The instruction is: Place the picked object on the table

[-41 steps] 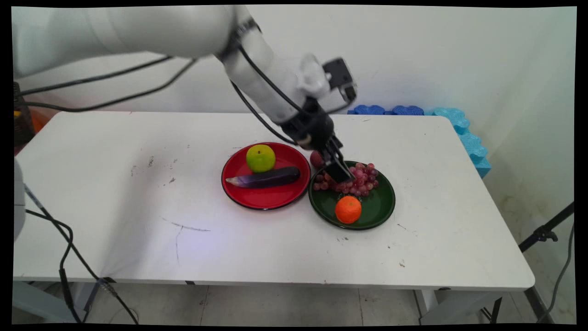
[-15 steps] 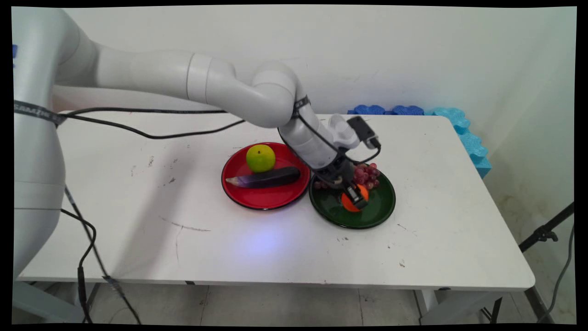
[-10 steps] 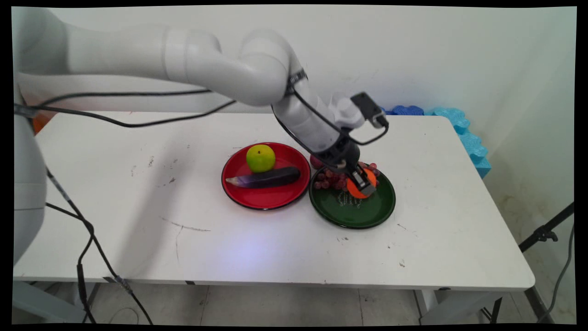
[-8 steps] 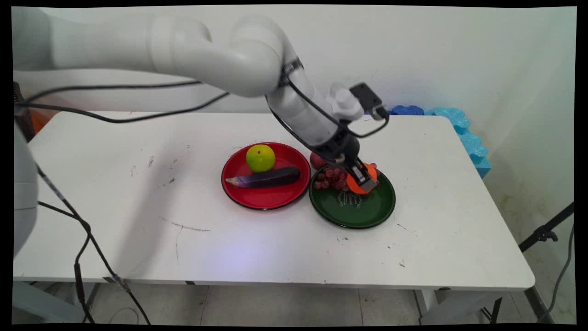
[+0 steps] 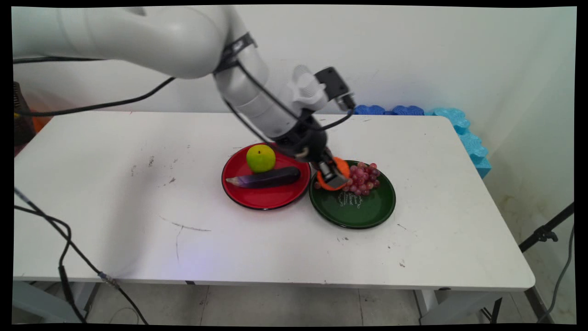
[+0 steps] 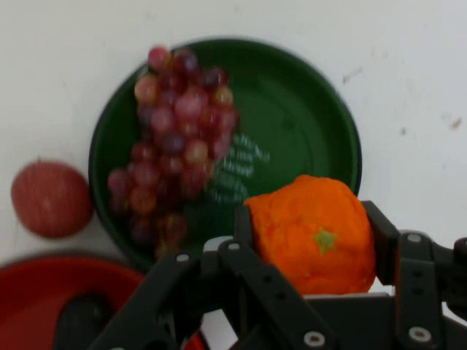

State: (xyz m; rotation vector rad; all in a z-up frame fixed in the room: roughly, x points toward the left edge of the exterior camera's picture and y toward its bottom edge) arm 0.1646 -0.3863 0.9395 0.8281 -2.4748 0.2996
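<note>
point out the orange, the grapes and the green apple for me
orange (image 6: 314,233), hand view, on its skin beside the green stem mark, between the hand's fingers.
grapes (image 5: 363,177), main view, middle of the bunch on the green plate.
green apple (image 5: 260,158), main view, its upper face on the red plate.

The orange (image 6: 314,237) is round, bright and bumpy, with a small green star spot on its skin. It sits squeezed between the two black fingers of the gripper (image 5: 333,174), up off the table (image 5: 138,193). It hangs over the left rim of the green plate (image 5: 367,211), near where that plate meets the red plate (image 5: 266,197). The purple grapes (image 5: 363,177) lie just beside it on the green plate's far side. Both plates sit near the middle of the table.
</note>
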